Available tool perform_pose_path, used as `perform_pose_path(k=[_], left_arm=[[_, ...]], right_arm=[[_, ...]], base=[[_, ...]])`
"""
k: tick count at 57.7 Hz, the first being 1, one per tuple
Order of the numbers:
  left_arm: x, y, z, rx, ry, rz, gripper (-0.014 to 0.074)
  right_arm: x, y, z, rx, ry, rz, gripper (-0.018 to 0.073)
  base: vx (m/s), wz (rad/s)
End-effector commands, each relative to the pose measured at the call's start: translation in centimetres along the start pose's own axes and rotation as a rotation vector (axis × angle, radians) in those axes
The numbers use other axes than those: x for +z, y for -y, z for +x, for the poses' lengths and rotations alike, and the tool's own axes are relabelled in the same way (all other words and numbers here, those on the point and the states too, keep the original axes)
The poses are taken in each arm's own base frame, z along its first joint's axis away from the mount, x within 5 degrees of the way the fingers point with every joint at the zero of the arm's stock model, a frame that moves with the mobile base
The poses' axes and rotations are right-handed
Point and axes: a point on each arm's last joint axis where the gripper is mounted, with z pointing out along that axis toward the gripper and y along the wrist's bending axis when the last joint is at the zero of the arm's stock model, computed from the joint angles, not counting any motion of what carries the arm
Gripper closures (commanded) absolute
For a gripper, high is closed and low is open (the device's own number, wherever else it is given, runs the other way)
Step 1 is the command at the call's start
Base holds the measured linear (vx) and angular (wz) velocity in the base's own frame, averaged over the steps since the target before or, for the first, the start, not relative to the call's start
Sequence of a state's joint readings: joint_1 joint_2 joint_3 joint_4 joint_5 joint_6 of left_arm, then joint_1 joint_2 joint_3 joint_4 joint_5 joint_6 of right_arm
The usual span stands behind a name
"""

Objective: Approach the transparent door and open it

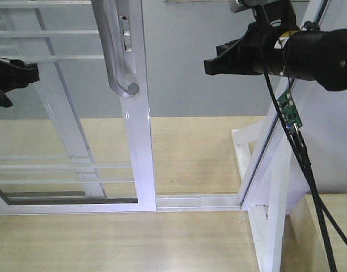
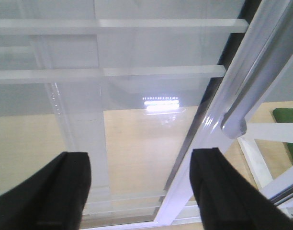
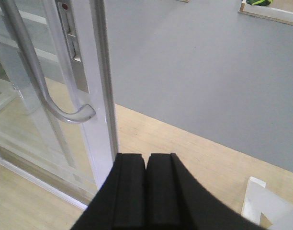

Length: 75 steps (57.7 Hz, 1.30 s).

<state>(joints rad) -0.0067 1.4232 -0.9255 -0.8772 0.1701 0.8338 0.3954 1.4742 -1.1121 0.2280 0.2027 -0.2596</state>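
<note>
Grey metal, curved at its lower end: the handle [image 1: 114, 54] is what I steer by. It is fixed to the white side rail of the transparent door [image 1: 138, 141], whose glass with its thin white bars stretches away to the handle's left. To the handle's right a gap stands open between the rail and the white jamb [image 1: 271, 170], with the floor track [image 1: 196, 199] running across the bottom of it.

My left gripper [image 2: 141, 191] is on the glass side of the handle, left of it and level with its lower stretch. Its fingers [image 2: 65, 191] are spread wide with nothing between them, and the glass lies straight ahead. From the left wrist view the handle's tip sits just up and right of the right-hand finger. I cannot tell whether the fingers touch the pane.

My right gripper [image 3: 146, 187] hangs in the gap, well to the handle's right and apart from it. Its pads [image 3: 129, 191] are pressed flat together, holding nothing.
</note>
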Motion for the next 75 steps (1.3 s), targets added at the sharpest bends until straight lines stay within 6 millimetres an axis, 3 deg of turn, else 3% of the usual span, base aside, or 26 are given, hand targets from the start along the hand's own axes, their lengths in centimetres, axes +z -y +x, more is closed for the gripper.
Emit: perform_pose_path(k=[1, 10, 32, 63, 67, 75], left_arm=[[0.8, 0.0, -2.5, -0.013, 0.071, -0.003, 0.0066], [3.1, 0.2, -3.5, 0.001, 0.044, 0.037, 0.0099], [5.5, 2.2, -5.6, 0.127, 0.132, 0.018, 0.0108], [9.4, 2.0, -6.9, 0.085, 0.18, -0.033, 0.0115], [9.5, 2.0, -6.9, 0.084, 0.178, -0.034, 0.0159], [9.2, 1.9, -7.2, 0.084, 0.192, -0.041, 0.0391]], right_arm=[[-1.9, 0.4, -2.1, -0.012, 0.164, 0.037, 0.0564], [-1.8, 0.4, -2.1, -0.035, 0.171, 0.042, 0.0564], [-1.6, 0.8, -2.3, -0.033, 0.206, 0.062, 0.0564], [-1.6, 0.8, -2.3, -0.061, 0.209, 0.066, 0.0564], [-1.6, 0.8, -2.3, -0.063, 0.209, 0.066, 0.0564], [-1.6, 0.8, -2.3, -0.064, 0.211, 0.067, 0.0564]], base=[[0.0, 0.0], [0.0, 0.0], [0.0, 0.0], [0.0, 0.0], [0.0, 0.0], [0.0, 0.0]])
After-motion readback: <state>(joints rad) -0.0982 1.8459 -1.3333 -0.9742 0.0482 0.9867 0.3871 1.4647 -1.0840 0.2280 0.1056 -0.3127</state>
